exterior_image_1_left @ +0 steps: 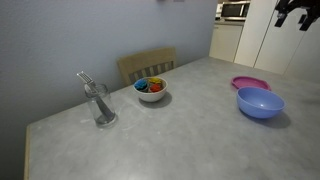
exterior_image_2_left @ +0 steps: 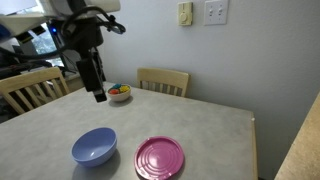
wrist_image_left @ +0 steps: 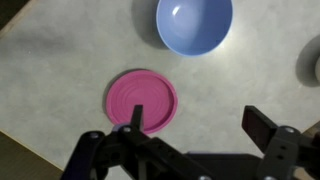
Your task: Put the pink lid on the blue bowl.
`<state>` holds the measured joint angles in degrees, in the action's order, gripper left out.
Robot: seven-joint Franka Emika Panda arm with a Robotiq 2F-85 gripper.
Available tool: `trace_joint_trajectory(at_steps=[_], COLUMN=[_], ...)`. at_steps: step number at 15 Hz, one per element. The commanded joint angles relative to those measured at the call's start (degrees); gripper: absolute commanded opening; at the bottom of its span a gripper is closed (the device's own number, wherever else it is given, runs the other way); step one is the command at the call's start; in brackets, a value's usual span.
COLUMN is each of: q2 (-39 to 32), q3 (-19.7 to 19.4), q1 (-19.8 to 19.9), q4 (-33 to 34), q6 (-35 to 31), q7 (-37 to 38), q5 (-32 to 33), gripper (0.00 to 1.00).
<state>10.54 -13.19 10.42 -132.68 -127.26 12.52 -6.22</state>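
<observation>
The pink lid (wrist_image_left: 142, 100) lies flat on the table, also seen in both exterior views (exterior_image_1_left: 250, 83) (exterior_image_2_left: 160, 158). The blue bowl (wrist_image_left: 194, 24) stands empty beside it, also in both exterior views (exterior_image_1_left: 260, 102) (exterior_image_2_left: 94, 147). My gripper (wrist_image_left: 197, 122) is open and empty, high above the table; its one finger overlaps the lid's edge in the wrist view. In an exterior view it hangs above the table (exterior_image_2_left: 97, 92); in the other exterior view only part of it shows at the top corner (exterior_image_1_left: 297, 12).
A small white bowl with colourful contents (exterior_image_1_left: 151, 90) (exterior_image_2_left: 119, 94) stands near the chair side. A glass with a utensil (exterior_image_1_left: 100, 103) stands apart on the table. Wooden chairs (exterior_image_2_left: 163, 80) (exterior_image_1_left: 147, 64) stand at the table edges.
</observation>
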Motion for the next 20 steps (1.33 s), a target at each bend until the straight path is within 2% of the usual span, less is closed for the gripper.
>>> trace_joint_trajectory(at_steps=[1, 7, 10, 16, 20], q2=[-2.02, -3.38, -9.55, -23.81, -30.84], q3=[0.34, 0.70, 1.31, 0.98, 2.15], q1=[1.28, 0.91, 0.77, -0.07, -0.01], q4=[0.63, 1.11, 3.67, 12.14, 17.46], q6=[-2.00, -3.08, -5.64, -11.35, -8.12], q7=[1.39, 1.07, 2.71, 7.93, 2.28], q5=[-1.02, -2.42, -0.89, 7.22, 4.45], gripper=[1.00, 1.00, 1.00, 1.00, 1.00])
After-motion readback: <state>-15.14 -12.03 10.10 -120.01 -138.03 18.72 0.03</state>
